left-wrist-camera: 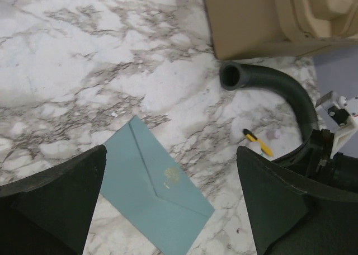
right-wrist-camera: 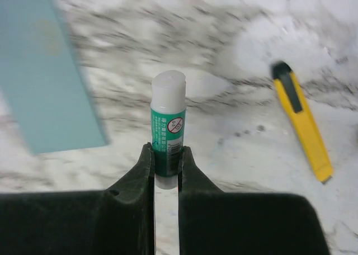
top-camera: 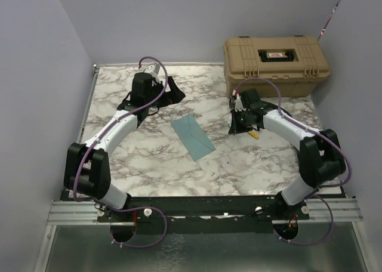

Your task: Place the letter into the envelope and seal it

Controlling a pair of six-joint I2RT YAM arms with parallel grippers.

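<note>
The teal envelope (top-camera: 192, 136) lies flat at the middle of the marble table, its pointed flap down with a gold emblem at the tip (left-wrist-camera: 170, 175). It also shows at the left edge of the right wrist view (right-wrist-camera: 45, 70). No tan letter shows in any view. My left gripper (top-camera: 156, 102) is open and empty, hovering behind and left of the envelope, its jaws wide apart (left-wrist-camera: 170, 171). My right gripper (top-camera: 242, 120) is shut on a green and white glue stick (right-wrist-camera: 168, 115), held right of the envelope just above the table (right-wrist-camera: 166, 154).
A yellow utility knife (top-camera: 255, 135) lies on the table by the right gripper (right-wrist-camera: 302, 126). A tan hard case (top-camera: 277, 60) stands at the back right corner. Grey walls close the table on three sides.
</note>
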